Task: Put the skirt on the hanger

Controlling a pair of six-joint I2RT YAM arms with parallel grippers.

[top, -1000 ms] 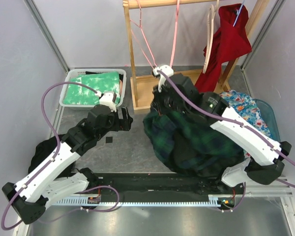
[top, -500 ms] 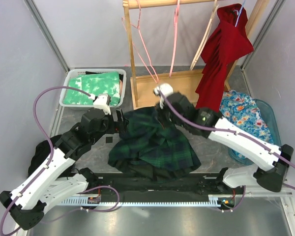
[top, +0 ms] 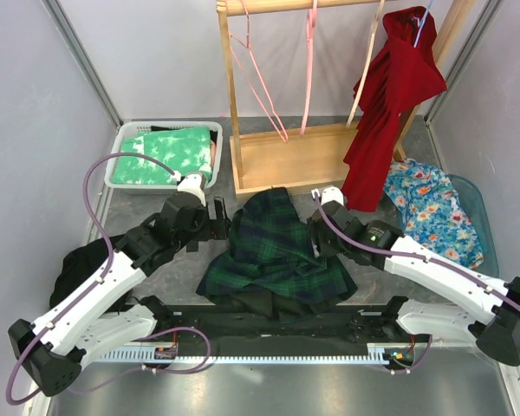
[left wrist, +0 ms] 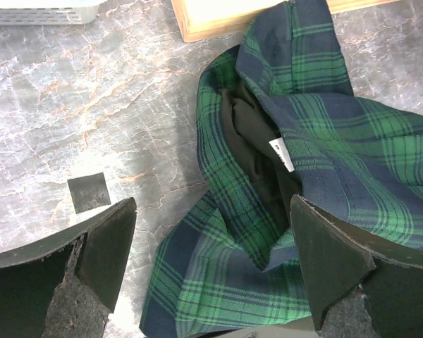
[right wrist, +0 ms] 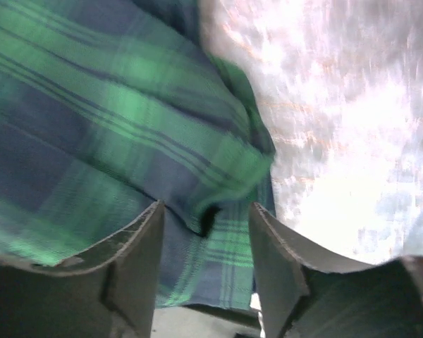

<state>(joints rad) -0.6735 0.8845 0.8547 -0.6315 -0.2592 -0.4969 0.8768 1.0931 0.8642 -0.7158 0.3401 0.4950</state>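
Observation:
The skirt [top: 273, 247], green and navy plaid with a dark lining, lies crumpled on the table in front of the rack. My left gripper [top: 218, 218] is open at its left edge. In the left wrist view its fingers [left wrist: 106, 246] straddle a folded corner of the skirt [left wrist: 303, 162] without touching it. My right gripper [top: 319, 244] stands open over the skirt's right side. In the right wrist view the plaid cloth [right wrist: 92, 127] lies loose between its fingers [right wrist: 137, 253]. Two pink hangers [top: 258, 87] hang bare on the wooden rail.
The wooden rack's base [top: 286, 160] sits just behind the skirt. A red garment [top: 399, 95] hangs at the rail's right end. At back left is a white basket [top: 121, 178] of green cloth, at right a blue tub [top: 481, 217] with floral fabric. Black cloth [top: 78, 260] lies far left.
The right gripper brought the skirt down from beside the rack, laid it on the table and opened. The left gripper stayed open and shifted slightly toward the skirt.

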